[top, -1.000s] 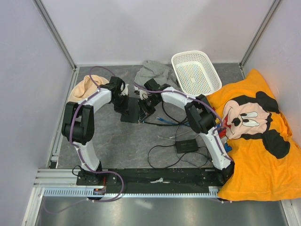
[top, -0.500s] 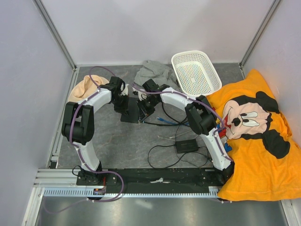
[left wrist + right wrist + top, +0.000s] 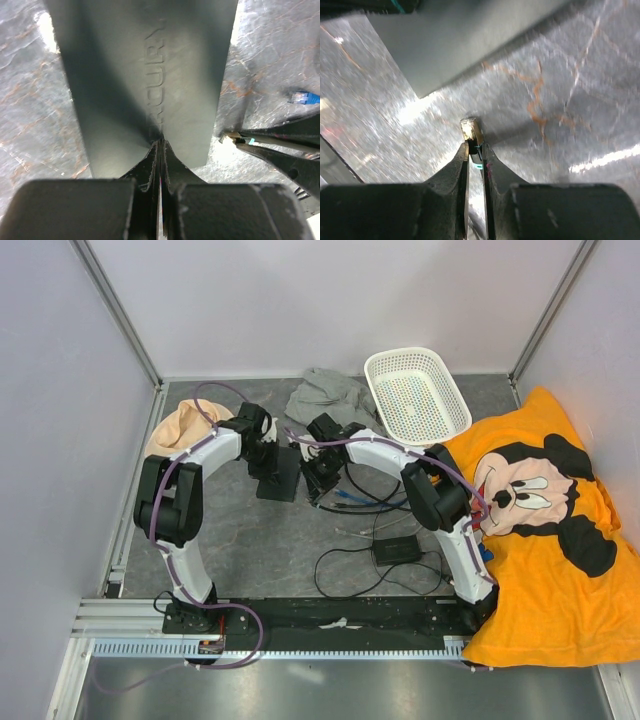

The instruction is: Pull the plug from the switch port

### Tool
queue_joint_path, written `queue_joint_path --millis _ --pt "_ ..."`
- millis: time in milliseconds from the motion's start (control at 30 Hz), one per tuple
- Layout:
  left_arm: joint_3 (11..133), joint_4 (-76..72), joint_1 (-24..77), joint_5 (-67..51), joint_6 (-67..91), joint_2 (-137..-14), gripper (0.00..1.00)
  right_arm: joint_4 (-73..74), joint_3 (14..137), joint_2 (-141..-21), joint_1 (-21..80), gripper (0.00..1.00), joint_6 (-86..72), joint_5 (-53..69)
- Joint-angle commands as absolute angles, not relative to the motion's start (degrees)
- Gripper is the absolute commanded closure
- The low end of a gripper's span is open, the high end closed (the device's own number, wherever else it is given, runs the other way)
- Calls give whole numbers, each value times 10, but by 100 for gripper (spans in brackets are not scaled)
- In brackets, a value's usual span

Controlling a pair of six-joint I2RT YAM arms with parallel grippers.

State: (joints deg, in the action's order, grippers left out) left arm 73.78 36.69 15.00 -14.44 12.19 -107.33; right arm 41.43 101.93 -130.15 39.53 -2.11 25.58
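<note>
As the right gripper [image 3: 476, 150] clamps the plug [image 3: 471, 129] — just beside the switch [image 3: 470, 40] — the left gripper [image 3: 159, 145] sits closed.

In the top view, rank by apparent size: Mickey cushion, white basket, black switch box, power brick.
1. Mickey cushion, largest by far
2. white basket
3. black switch box, partly covered
4. power brick, smallest
</note>
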Motion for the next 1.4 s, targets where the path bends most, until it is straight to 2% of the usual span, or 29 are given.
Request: queue_joint_path --millis 0,300,433,633,767,833,867,900,933,967,1033,1067,1100,1200,1233,1267,1367 --pt "725 374 161 -121 130 -1116 98 495 968 -1310 389 100 22 153" --pt "726 376 164 -126 125 -1102 99 504 970 -1290 380 100 43 136" --pt "727 376 164 -134 127 -1087 98 509 950 -1265 329 100 69 152" --pt "740 388 161 -169 149 -1079 98 643 977 -1266 286 100 193 128" --pt "748 389 161 -162 140 -1075 98 650 954 -1232 265 100 228 114" --pt "754 393 160 -158 126 -1068 98 655 990 -1218 259 100 243 151" --pt "764 395 161 -158 120 -1063 99 654 1013 -1214 258 99 250 169" --pt "771 398 161 -158 104 -1056 98 651 1061 -1209 258 85 259 189" --pt "778 400 160 -162 94 -1050 94 639 1087 -1200 259 67 258 199" --pt "793 400 161 -186 58 -1045 78 624 1109 -1194 259 47 249 210" --pt "811 401 165 -190 26 -1019 63 573 1142 -1168 262 31 226 228" --pt "830 402 167 -177 10 -1008 52 551 1143 -1159 262 20 215 241" --pt "841 403 167 -172 1 -1000 49 526 1138 -1151 264 3 201 241" --pt "883 411 167 -150 -48 -969 38 427 1136 -1124 265 2 147 219" --pt "891 415 167 -141 -58 -953 29 386 1138 -1118 265 2 123 207" --pt "903 415 167 -121 -69 -946 5 365 1140 -1116 265 2 107 188" --pt "914 402 162 -94 -76 -909 1 288 1136 -1107 286 2 22 -12"
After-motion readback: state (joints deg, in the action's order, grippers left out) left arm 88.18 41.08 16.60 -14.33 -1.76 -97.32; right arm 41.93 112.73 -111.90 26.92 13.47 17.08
